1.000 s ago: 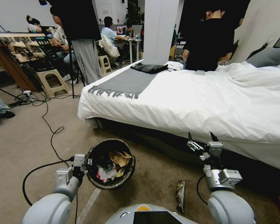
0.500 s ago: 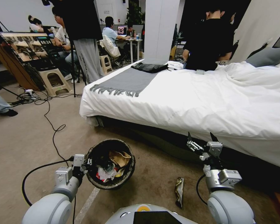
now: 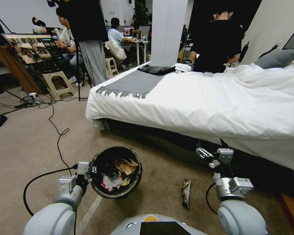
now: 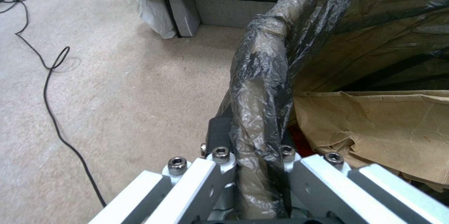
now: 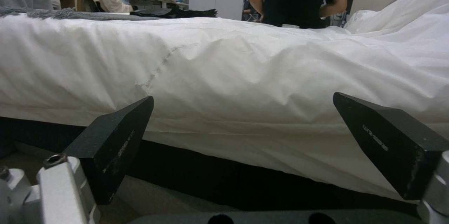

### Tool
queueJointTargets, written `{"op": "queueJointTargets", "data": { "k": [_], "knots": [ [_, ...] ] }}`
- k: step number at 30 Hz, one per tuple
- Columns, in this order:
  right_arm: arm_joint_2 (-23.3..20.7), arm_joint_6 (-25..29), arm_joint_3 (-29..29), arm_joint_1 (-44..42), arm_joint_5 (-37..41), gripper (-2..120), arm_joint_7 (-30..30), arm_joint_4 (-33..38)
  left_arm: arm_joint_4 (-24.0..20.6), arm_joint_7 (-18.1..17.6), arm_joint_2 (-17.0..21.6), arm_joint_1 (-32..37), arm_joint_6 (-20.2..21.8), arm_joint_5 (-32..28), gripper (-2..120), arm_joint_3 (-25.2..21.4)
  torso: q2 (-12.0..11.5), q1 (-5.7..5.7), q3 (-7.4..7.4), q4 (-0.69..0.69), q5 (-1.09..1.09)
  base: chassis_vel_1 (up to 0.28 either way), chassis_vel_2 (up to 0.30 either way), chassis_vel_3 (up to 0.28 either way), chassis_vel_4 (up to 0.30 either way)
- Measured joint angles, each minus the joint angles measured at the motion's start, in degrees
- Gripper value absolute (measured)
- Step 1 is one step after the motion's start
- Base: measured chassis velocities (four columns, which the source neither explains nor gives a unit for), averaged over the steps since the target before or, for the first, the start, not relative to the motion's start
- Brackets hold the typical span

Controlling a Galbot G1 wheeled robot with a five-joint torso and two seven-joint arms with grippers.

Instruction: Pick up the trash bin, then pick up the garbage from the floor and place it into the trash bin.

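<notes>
One timer readout (image 3: 49, 44) — "00:23" — on monitor (image 3: 29, 49)

The head camera looks forward and down across floor and bed (image 3: 219, 104). The left wrist camera sits tight against the trash bin (image 4: 262, 87) rim; the right wrist one faces the bed's side (image 5: 262, 87) from low and near.

Beige carpet floor (image 3: 29, 137): black cable (image 3: 57, 137), dark wrapper (image 3: 185, 193), bed (image 3: 219, 101) standing on it.
</notes>
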Motion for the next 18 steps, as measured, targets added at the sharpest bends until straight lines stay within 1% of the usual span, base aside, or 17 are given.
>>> {"op": "queueJointTargets", "data": {
  "k": [9, 18],
  "knots": [
    [-0.08, 0.08, -0.63, 0.28, -0.01, 100, 0.29, 0.00, 0.00, 0.01, -0.09, 0.24, 0.00, 0.00, 1, 0.00, 0.00, 0.00, 0.00, 0.01, 0.01, 0.088, -0.072, -0.079, 0.072],
    [-0.52, -0.21, -1.24, 0.59, -0.03, 100, 0.31, 0.00, 0.00, -0.01, -0.19, 0.34, 0.02, 0.01, 1, -0.03, 0.00, 0.01, 0.00, 0.01, 0.01, 0.000, 0.000, 0.000, 0.000]
  ]
}}
